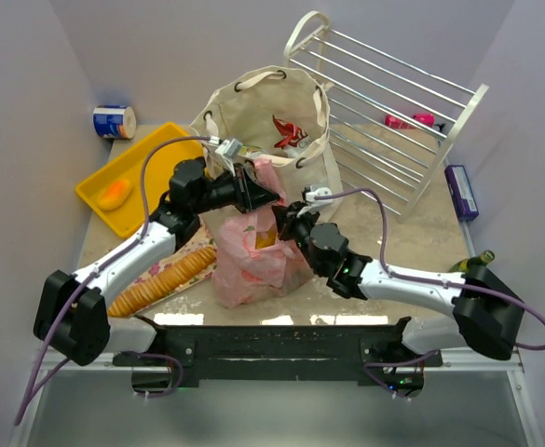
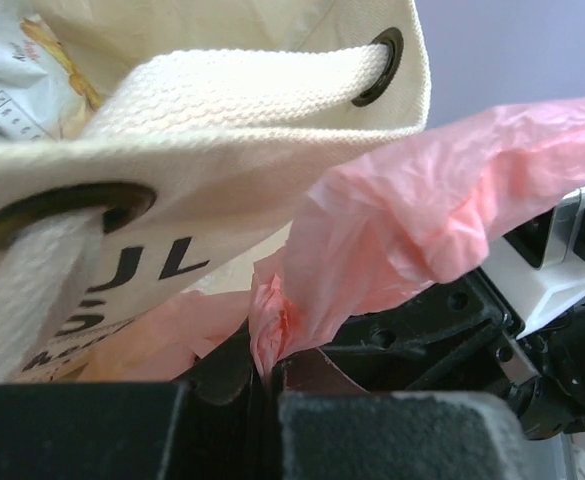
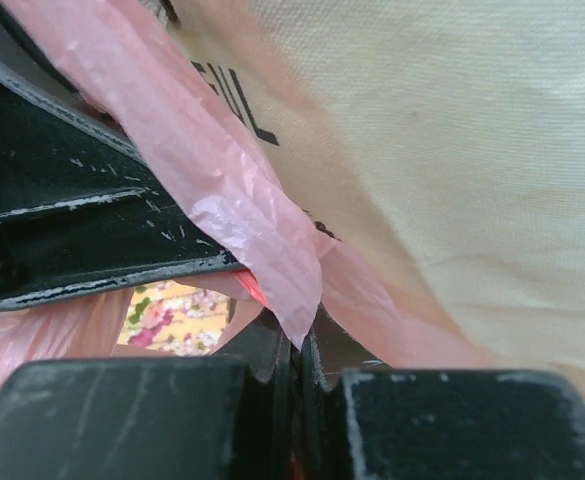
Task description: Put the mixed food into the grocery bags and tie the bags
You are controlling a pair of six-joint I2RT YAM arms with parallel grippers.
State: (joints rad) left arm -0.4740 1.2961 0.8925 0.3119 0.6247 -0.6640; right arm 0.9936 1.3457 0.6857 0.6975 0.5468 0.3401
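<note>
At the middle of the bench [image 1: 430, 244], touching the cream canvas tote [image 1: 253, 112], stands the pink plastic bag [image 1: 249, 256]. The left end effector [image 2: 269, 370] and right end effector [image 3: 297, 350] each pinch its thin top film.

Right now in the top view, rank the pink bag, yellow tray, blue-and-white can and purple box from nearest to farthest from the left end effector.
1. Centre: pink bag, pinched in the left end effector.
2. Left: yellow tray.
3. Far left corner: blue-and-white can, beyond the tray.
4. Right edge: purple box.
</note>
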